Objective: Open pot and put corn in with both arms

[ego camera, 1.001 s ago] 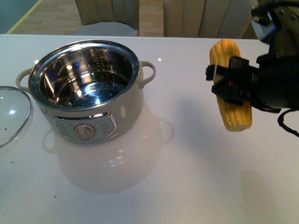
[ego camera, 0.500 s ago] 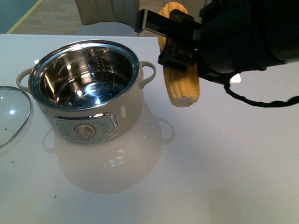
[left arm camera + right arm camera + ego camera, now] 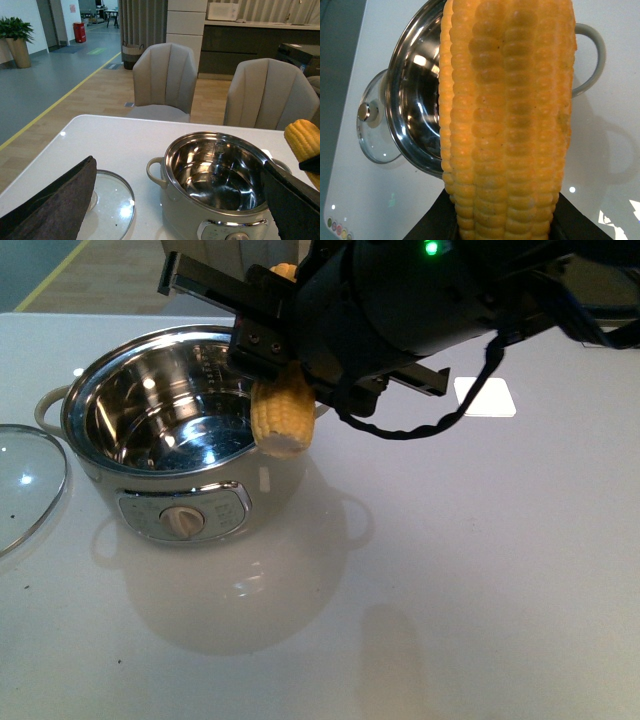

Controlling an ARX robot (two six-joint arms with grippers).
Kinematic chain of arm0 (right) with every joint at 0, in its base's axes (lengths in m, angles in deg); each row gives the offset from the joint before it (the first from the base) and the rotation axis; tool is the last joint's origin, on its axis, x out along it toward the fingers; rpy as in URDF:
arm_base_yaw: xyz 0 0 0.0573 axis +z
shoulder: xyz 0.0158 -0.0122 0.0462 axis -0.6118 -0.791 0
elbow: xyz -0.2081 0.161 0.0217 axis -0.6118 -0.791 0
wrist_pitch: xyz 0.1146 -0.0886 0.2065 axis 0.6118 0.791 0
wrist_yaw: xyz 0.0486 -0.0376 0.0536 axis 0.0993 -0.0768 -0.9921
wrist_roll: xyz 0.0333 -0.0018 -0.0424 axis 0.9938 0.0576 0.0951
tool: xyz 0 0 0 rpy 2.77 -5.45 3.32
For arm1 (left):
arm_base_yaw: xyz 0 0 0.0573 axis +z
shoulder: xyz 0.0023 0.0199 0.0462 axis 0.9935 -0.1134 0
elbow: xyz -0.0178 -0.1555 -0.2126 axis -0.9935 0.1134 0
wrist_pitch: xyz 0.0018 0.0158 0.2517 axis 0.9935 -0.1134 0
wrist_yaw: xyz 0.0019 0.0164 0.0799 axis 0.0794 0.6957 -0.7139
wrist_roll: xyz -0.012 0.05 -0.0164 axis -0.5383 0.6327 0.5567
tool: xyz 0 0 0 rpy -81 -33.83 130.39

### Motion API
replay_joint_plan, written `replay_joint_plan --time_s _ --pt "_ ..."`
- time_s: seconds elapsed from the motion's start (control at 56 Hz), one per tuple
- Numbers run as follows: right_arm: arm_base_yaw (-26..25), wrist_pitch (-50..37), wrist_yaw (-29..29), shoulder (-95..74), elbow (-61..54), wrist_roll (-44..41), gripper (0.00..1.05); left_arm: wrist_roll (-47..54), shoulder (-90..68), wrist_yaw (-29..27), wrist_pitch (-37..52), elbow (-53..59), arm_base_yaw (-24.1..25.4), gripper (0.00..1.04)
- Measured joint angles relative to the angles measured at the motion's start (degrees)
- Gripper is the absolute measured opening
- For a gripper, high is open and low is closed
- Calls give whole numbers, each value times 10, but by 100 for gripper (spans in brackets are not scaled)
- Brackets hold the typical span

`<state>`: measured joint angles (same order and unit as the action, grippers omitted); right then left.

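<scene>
The cream pot [image 3: 190, 502] stands open on the white table, its steel inside [image 3: 170, 425] bare. Its glass lid [image 3: 25, 485] lies flat on the table to the pot's left. My right gripper [image 3: 270, 350] is shut on the yellow corn [image 3: 280, 420], which hangs upright over the pot's right rim. In the right wrist view the corn [image 3: 507, 120] fills the middle, with the pot [image 3: 415, 115] behind it. The left wrist view shows my left gripper [image 3: 175, 200] open, its dark fingers [image 3: 55, 200] wide apart, with pot [image 3: 215, 175], lid [image 3: 112, 200] and corn [image 3: 305, 145] beyond.
A small white square [image 3: 485, 397] lies on the table right of the pot. Two beige chairs [image 3: 165, 80] stand behind the table's far edge. The right arm's black cable [image 3: 430, 425] loops down beside the pot.
My right arm has swung left with the corn, from the table's right side to over the pot's right rim. Pot and lid have stayed in place.
</scene>
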<state>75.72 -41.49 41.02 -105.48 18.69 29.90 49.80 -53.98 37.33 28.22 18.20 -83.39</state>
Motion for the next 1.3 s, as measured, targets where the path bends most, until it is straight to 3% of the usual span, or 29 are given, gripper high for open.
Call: replay_joint_plan --time_s 0.483,0.876,1.305 --pt "35 47 16 -94 111 32 26 0 0 0 0 0 0 98" --pt "37 134 24 -219 300 49 26 0 0 0 0 0 0 98" --pt "32 156 28 -252 339 47 25 0 0 0 0 0 0 98"
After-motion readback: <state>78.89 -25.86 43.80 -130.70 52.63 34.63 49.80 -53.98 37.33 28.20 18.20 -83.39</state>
